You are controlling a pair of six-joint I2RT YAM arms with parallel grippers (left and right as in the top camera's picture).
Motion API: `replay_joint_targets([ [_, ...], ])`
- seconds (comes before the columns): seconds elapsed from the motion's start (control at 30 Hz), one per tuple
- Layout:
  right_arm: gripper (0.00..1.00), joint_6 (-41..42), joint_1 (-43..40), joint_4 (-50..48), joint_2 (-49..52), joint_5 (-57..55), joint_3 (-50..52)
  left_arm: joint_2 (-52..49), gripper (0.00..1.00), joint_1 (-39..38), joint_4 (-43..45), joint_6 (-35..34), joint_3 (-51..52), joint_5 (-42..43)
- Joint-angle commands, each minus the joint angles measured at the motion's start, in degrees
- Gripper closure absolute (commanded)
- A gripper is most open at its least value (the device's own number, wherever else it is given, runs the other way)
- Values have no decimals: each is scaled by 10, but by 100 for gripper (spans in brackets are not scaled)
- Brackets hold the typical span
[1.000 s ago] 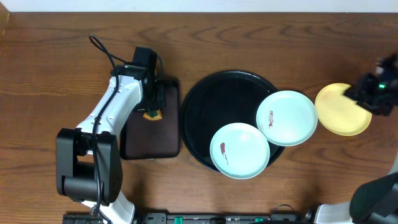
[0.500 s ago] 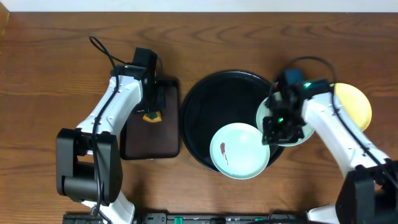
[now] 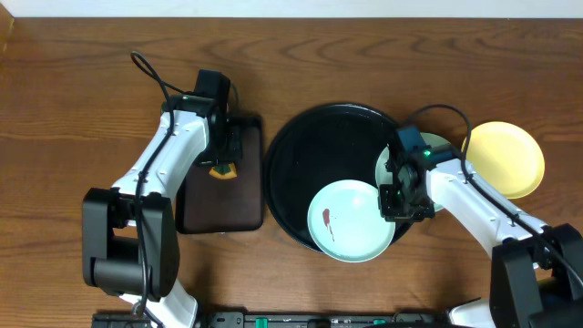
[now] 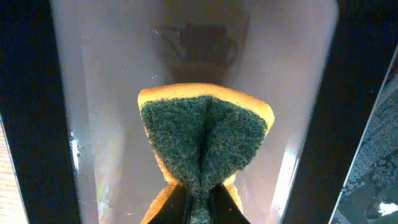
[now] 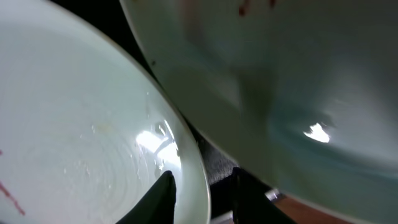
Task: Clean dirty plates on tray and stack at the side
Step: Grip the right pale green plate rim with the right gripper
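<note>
Down at my right gripper [image 5: 203, 198] the two fingers stand apart and hold nothing. They straddle the rim of the front plate [image 5: 74, 112], one finger over its bowl and one outside. I cannot tell whether either finger touches it. That plate, with its reddish smear, sits at the near edge of the round tray [image 3: 301, 146], hanging a little over the rim. Just behind my wrist the second plate [image 3: 444, 146], also smeared, overlaps the tray's right edge. Beyond it the yellow plate [image 3: 506, 159] lies off the tray on the table [image 3: 73, 91].

Farther left, my left gripper [image 4: 199, 204] is pinched tight on a folded sponge [image 4: 205, 140], green face toward the camera, above the small tray [image 3: 219, 205].

I judge this as the step of taking hold of a dirty plate. Next I should close on the rim squarely, then lift without knocking the neighbour, so the sponge can reach the smear.
</note>
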State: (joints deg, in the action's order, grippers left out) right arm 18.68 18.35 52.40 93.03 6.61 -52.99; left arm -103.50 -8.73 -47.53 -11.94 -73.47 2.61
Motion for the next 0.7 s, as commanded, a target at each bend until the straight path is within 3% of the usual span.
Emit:
replay_joint_targets([
  [0.0, 75, 10, 9, -19, 0, 10, 19, -2, 91, 2, -1, 3, 5, -7],
  [0.13, 98, 10, 9, -19, 0, 11, 13, -2, 91, 2, -1, 3, 5, -7],
  [0.43, 99, 11, 8, -12, -7, 66, -45, -2, 91, 2, -1, 3, 5, -7],
  [0.67, 99, 46, 6, -92, -7, 97, -53, -2, 91, 2, -2, 3, 5, -7],
])
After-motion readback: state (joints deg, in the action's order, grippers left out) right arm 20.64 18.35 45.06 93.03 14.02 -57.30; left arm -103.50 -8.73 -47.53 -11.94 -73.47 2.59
